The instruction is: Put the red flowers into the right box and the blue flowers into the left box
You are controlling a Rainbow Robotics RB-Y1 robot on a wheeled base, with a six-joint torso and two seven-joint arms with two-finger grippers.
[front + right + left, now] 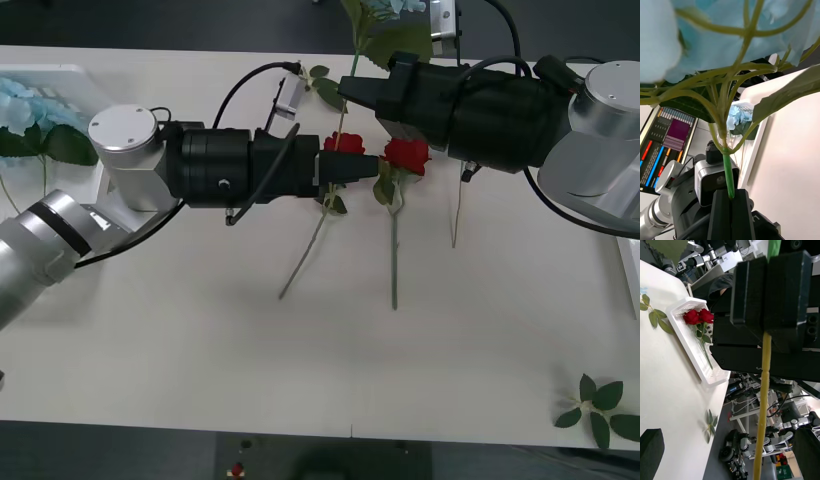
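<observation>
My right gripper [347, 88] [730, 197] is shut on the green stem of a blue flower [385, 18] [733, 45], holding it above the table's middle. My left gripper [368, 165] [730, 440] is open just beneath it, and the stem's yellowish lower end [763, 390] hangs between its fingers. Two red flowers [405, 155] [345, 142] lie on the table under the arms. A third stem [455, 215] has its head hidden by the right arm. The left box [62, 74] [756, 146] holds blue flowers [25, 105]. The right box [717, 377] [632, 268] holds two red flowers [698, 317].
A green leaf sprig [600, 405] lies near the table's front right corner. More sprigs [655, 315] [709, 423] lie beside the right box. A monitor [670, 138] and lab equipment stand beyond the table. The table's front centre is bare.
</observation>
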